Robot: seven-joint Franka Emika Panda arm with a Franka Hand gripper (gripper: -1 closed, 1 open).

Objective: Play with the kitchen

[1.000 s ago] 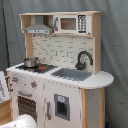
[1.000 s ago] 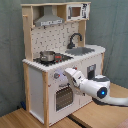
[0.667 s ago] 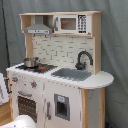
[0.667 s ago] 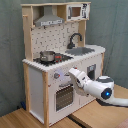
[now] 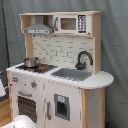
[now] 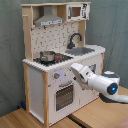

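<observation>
The kitchen is a white and light-wood toy unit with a grey hood, a black faucet, a sink and a small metal pot on the red-ringed stove. In the second exterior view my white arm reaches in from the second exterior view's right. Its gripper hangs just in front of the kitchen's front panel, beside the knobs and above the oven door. In the first exterior view only white parts of the arm show at the bottom and left edges.
A toy microwave sits on the top shelf. The kitchen stands on a wooden surface with a grey curtain behind it. A white part of my arm shows at the first exterior view's left edge.
The gripper has shifted slightly to the right and up along the kitchen's front. The kitchen itself looks unchanged.
</observation>
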